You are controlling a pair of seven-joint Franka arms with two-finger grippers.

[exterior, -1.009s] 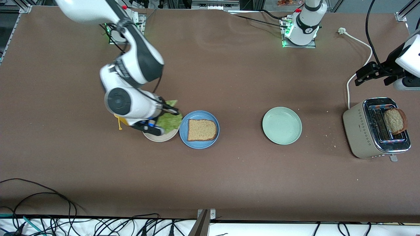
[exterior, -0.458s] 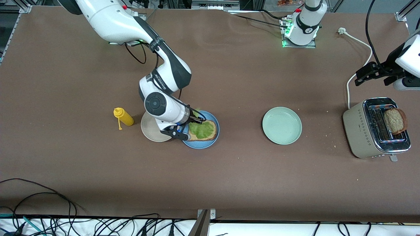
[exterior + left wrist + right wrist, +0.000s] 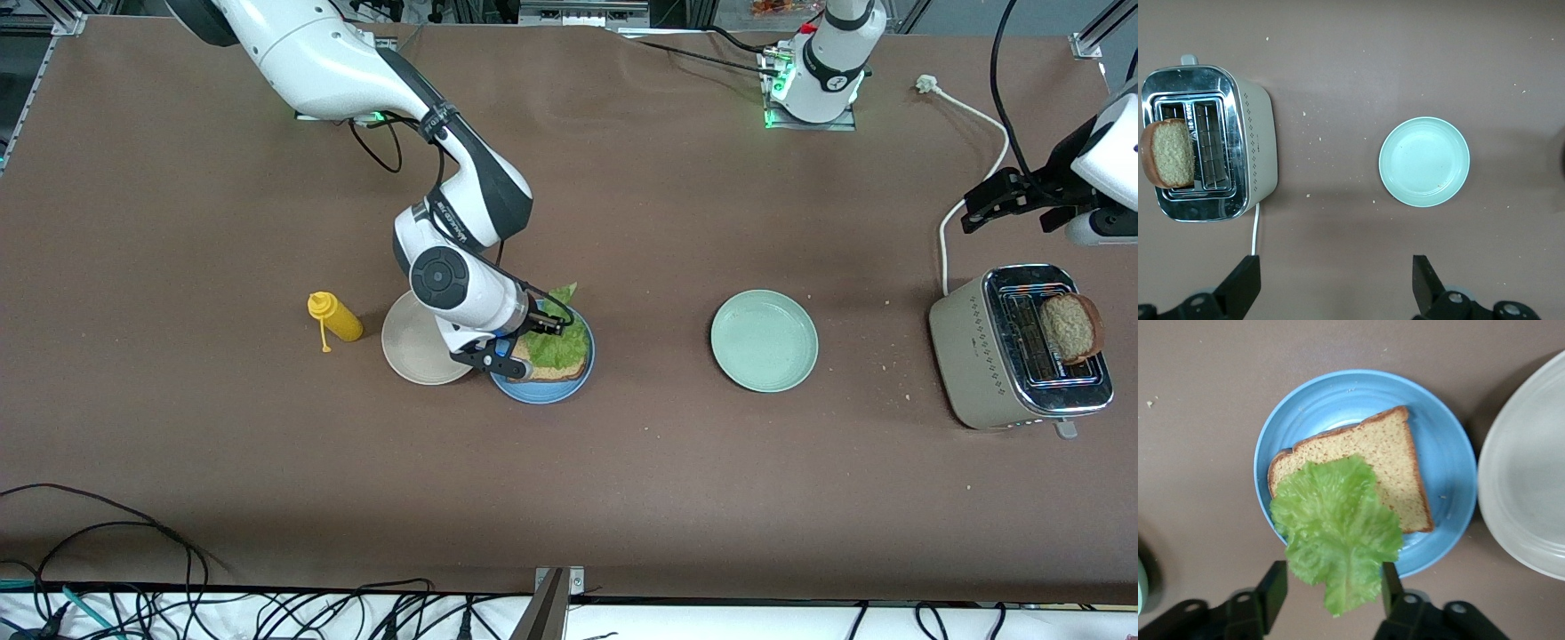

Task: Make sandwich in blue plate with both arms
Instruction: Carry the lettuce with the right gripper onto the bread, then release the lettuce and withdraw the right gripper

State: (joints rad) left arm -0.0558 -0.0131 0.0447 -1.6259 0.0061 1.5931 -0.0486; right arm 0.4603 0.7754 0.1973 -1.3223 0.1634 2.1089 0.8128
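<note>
The blue plate [image 3: 542,396] [image 3: 1451,453] carries one slice of brown bread [image 3: 556,372] [image 3: 1388,463]. A ruffled green lettuce leaf [image 3: 562,342] [image 3: 1338,533] lies partly on that slice and hangs out past the plate's rim. My right gripper [image 3: 520,345] [image 3: 1331,593] hovers low over the plate's edge, open, its fingers standing either side of the leaf's stem end. Another bread slice [image 3: 1071,327] [image 3: 1168,153] sticks up from the toaster [image 3: 1013,347] [image 3: 1251,147]. My left gripper [image 3: 982,206] [image 3: 1335,283] waits open and empty above the table by the toaster.
An empty beige plate [image 3: 409,351] [image 3: 1531,493] touches the blue plate toward the right arm's end, with a yellow squeeze bottle [image 3: 336,318] beside it. A pale green plate [image 3: 764,340] [image 3: 1423,161] sits between blue plate and toaster. The toaster's white cord [image 3: 969,133] runs toward the bases.
The right arm carried the lettuce from the beige plate over to the blue plate, and its jaws have spread apart. The left arm has not moved.
</note>
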